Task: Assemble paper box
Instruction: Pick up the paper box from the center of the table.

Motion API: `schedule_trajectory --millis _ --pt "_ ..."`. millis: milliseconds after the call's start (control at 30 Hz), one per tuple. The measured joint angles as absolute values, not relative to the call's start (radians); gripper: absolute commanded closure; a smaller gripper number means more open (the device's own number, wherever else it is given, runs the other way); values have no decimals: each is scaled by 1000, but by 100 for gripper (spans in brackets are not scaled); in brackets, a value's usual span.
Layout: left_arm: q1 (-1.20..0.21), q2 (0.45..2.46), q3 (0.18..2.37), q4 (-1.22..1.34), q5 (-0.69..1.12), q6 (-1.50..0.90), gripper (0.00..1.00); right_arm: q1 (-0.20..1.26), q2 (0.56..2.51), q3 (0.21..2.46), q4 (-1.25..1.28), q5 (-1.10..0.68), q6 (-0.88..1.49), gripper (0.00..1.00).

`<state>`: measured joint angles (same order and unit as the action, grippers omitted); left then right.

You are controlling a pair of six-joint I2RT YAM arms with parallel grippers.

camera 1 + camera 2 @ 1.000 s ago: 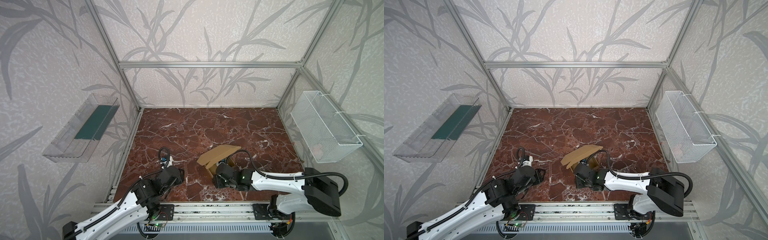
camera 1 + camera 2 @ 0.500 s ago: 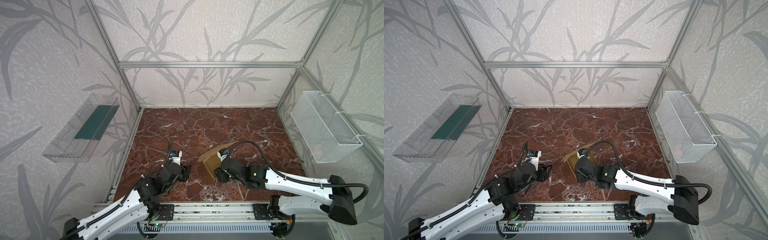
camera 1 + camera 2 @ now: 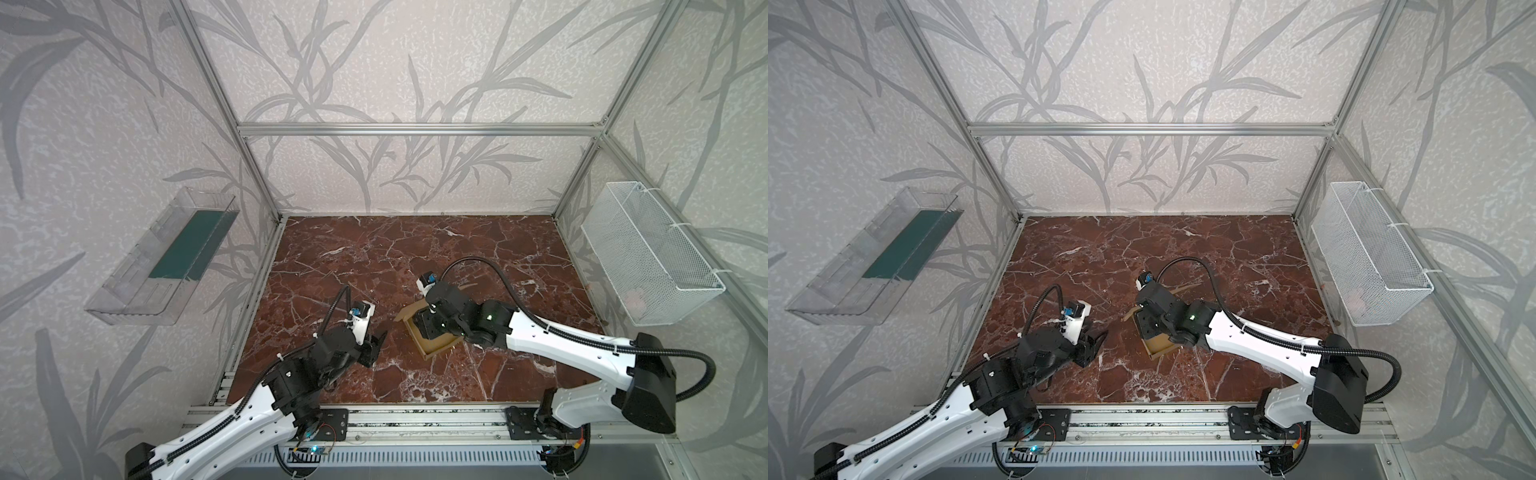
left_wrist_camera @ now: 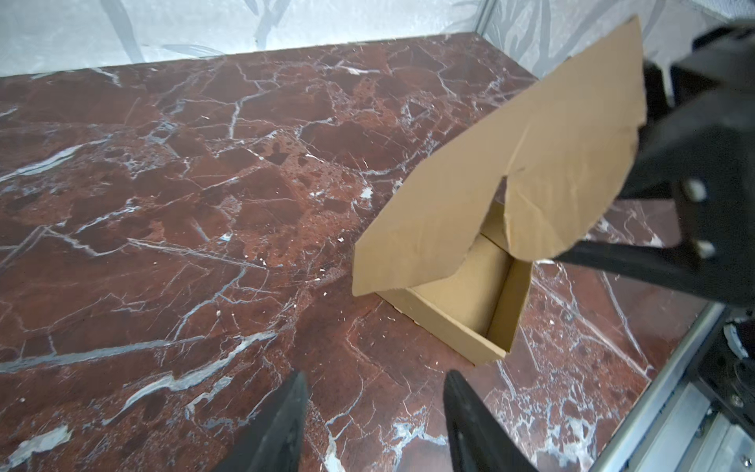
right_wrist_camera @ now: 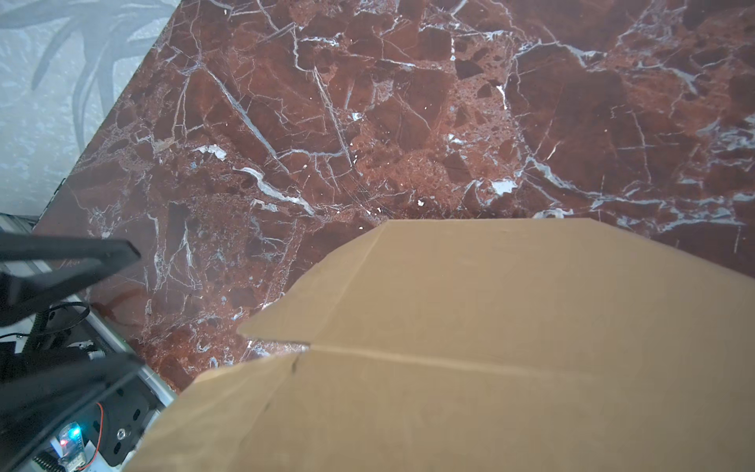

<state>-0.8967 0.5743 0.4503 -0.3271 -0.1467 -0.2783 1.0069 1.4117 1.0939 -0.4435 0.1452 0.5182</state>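
Note:
The paper box (image 3: 434, 348) (image 3: 1160, 348) is a tan cardboard box standing on the marble floor near the front. Its tray (image 4: 461, 302) is formed and its lid flap (image 4: 490, 184) stands raised and tilted over it. My right gripper (image 3: 430, 328) (image 3: 1150, 324) is above the box against the lid. Its black fingers (image 4: 613, 263) show spread apart behind the flap's edge. Cardboard (image 5: 470, 327) hides them in the right wrist view. My left gripper (image 3: 376, 345) (image 3: 1098, 343) (image 4: 374, 408) is open and empty, a short way left of the box.
A clear plastic tray (image 3: 162, 266) hangs on the left wall and a white wire-mesh basket (image 3: 648, 257) on the right wall. An aluminium rail (image 3: 415, 419) runs along the front edge. The left gripper's fingers (image 5: 102, 253) show in the right wrist view.
The right arm has reached further over the box, so the lid flap is now mostly covered from above. The left gripper has moved forward and right, closer to the box. Both jaws have widened slightly.

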Motion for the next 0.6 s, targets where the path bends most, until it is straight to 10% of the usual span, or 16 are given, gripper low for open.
schedule_trajectory --millis 600 --pt "-859 773 387 22 -56 76 34 895 1512 1248 -477 47 420 43"
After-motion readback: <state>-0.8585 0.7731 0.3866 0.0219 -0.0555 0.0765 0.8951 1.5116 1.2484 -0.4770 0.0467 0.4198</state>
